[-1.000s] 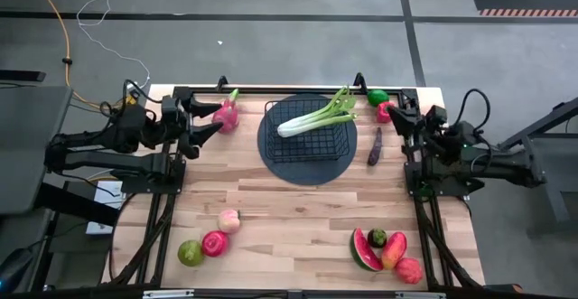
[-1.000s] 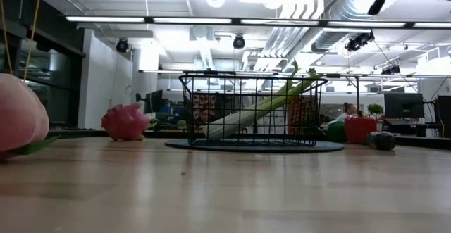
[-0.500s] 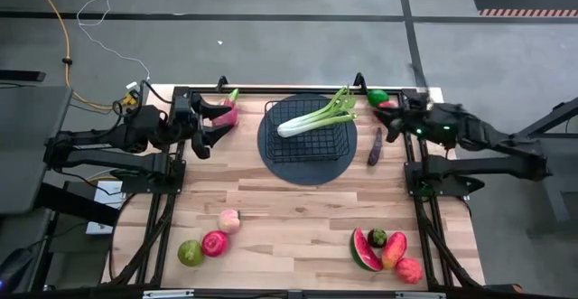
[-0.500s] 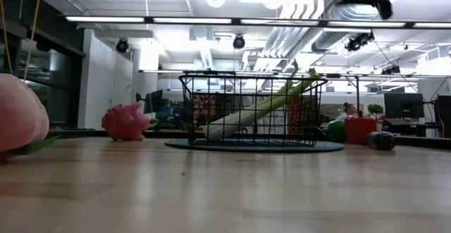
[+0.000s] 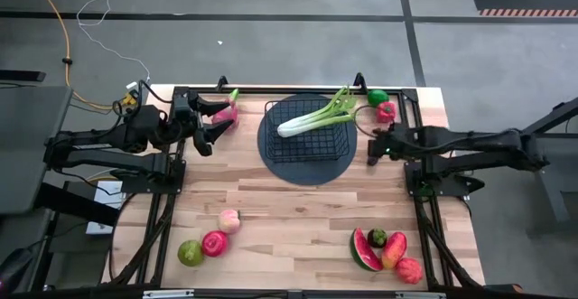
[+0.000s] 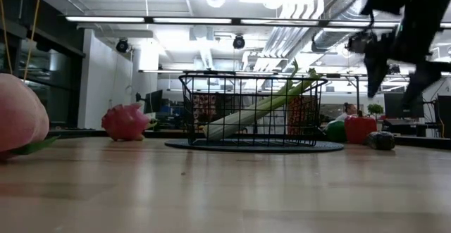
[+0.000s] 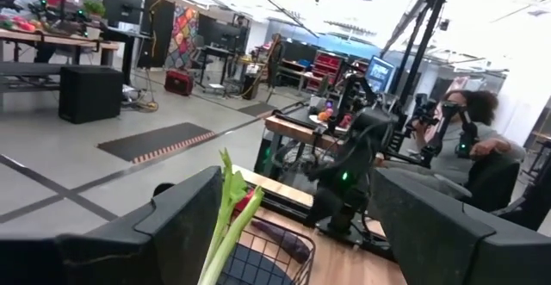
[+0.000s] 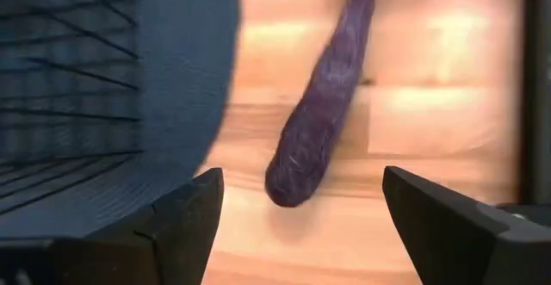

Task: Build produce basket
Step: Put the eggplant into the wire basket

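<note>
Right claw (image 5: 376, 145) spread above purple vegetable (image 8: 322, 121), top cut off

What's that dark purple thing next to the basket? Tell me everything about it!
The purple vegetable is long, thin, slightly curved, with a rounded end and dull, faintly speckled skin, perhaps a toy eggplant. It lies flat on the wooden table, just right of the round dark mat under the basket. The open right gripper hovers above without touching it.

Bright overhead ceiling lights (image 6: 211, 20) glare; right wrist view blurred, near peach (image 6: 17, 117) unfocused
</note>
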You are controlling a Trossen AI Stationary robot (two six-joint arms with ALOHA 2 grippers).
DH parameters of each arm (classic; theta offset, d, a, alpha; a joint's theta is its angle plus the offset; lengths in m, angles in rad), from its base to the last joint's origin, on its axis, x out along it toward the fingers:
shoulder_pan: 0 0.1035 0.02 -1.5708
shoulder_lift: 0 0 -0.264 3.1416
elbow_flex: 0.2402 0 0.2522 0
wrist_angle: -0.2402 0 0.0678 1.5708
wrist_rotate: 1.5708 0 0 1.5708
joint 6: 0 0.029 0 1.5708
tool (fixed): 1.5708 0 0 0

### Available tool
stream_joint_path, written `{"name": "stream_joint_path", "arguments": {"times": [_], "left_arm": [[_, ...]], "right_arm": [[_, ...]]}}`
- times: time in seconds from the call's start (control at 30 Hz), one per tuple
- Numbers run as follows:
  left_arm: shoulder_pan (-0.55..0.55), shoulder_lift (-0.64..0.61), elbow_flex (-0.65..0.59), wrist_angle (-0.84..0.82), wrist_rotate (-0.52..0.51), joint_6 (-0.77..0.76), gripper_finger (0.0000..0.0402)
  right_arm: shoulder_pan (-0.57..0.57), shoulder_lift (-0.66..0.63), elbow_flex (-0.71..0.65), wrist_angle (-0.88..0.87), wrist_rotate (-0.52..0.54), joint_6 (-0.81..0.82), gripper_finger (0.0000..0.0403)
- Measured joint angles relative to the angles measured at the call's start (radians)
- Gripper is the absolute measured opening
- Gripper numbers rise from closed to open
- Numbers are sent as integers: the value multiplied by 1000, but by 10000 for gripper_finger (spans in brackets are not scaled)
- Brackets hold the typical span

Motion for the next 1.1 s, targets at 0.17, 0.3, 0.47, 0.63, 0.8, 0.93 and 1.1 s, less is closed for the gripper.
{"name": "stream_joint_path", "arguments": {"times": [0.17,0.3,0.47,0.63,0.8,0.93,1.1], "left_arm": [[0,0,0,0,-3,1,289],[0,0,0,0,-3,23,289],[0,0,0,0,-14,37,289],[0,0,0,0,-28,37,289],[0,0,0,0,-29,37,289],[0,0,0,0,-29,37,289],[0,0,0,0,-29,37,289]], "right_arm": [[0,51,-138,203,-8,111,310],[0,108,-171,244,3,180,310],[-4,176,-171,259,48,184,309],[-26,248,-171,295,44,182,309],[-32,306,-168,305,53,174,289],[-32,320,-168,291,57,174,237],[-32,294,-132,175,40,158,141]]}}
